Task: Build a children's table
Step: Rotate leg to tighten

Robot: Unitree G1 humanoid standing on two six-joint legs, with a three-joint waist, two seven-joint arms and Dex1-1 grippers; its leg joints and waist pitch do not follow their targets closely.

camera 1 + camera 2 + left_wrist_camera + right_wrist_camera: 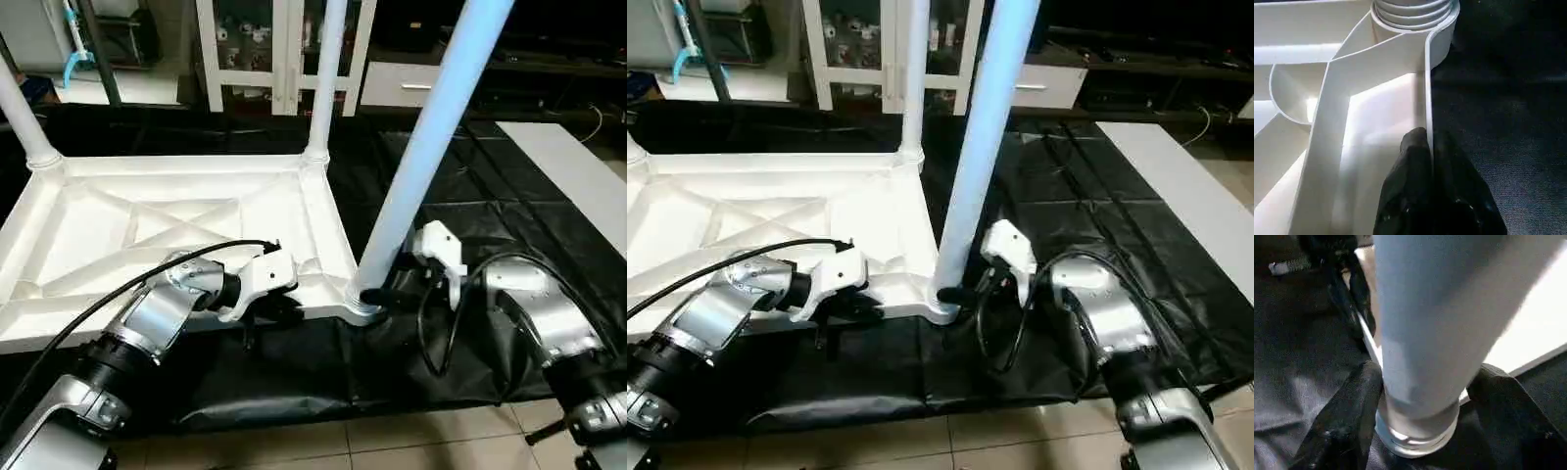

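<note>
The children's table top lies upside down on a black sheet spread over a raised table, its X-ribbed underside facing up. Seen from the head, it fills the area from 9 o'clock to the centre. Three white legs stand up from its corner sockets: one at the far left corner, about 10 o'clock; one at the far right corner, about 12 o'clock; and the nearest one at the near right corner, leaning toward 1 o'clock as it rises.

The left tool sits at the near edge of the top, about 9 o'clock from the near leg's socket. In the left wrist view its two black fingers are pressed together on the thin upright rim of the top, one on each side.

The right tool reaches the base of the near leg from 3 o'clock. In the right wrist view its fingers stand spread on either side of the leg, just above the socket, close against the tube.

Beyond the sheet, at 12 o'clock, stands a white cabinet with glass doors.
</note>
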